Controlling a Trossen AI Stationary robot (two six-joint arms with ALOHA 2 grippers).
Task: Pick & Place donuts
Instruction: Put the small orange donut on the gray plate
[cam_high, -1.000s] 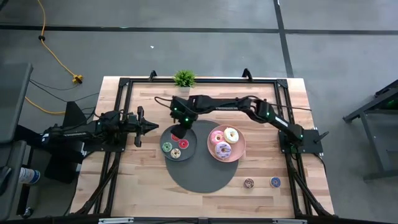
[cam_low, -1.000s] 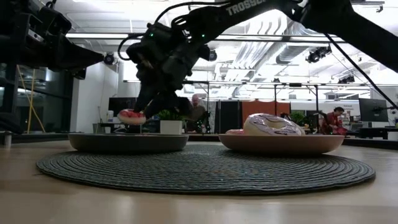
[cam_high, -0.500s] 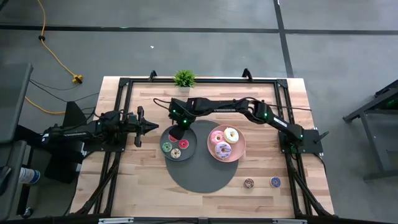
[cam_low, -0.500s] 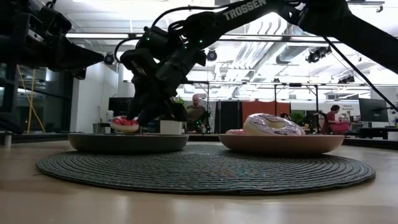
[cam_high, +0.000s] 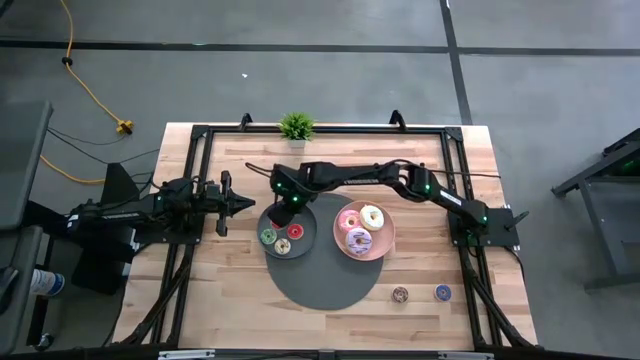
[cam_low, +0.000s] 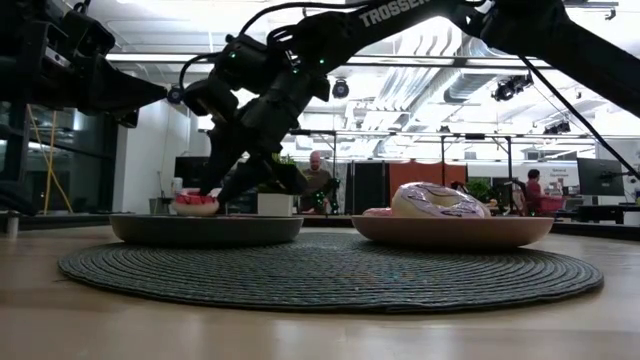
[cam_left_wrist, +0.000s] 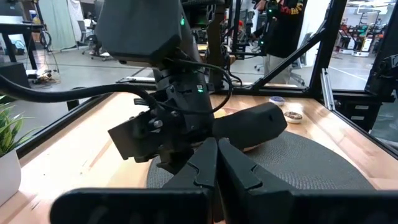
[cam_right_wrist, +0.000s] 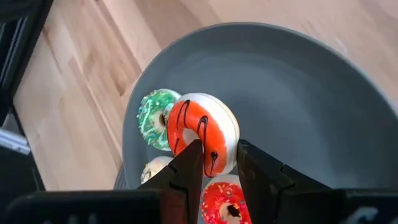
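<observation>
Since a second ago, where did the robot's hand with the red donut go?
The right gripper, shut on the red-and-white donut, moved toward the left side of the grey plate and lowered the donut from above the rim almost into the plate. It has not let go. The left gripper stayed shut beside the plate; the pink plate, its three big donuts and the two small donuts on the table stayed put.

Right gripper (cam_high: 281, 212) over the grey plate (cam_high: 303, 243), three iced donuts (cam_high: 359, 228) on the pink plate (cam_high: 384, 246) beside.

donuts (cam_high: 282, 240) on left plate (cam_high: 306, 236), right plate (cam_high: 384, 246) beside; both on mat (cam_high: 330, 290)
</observation>
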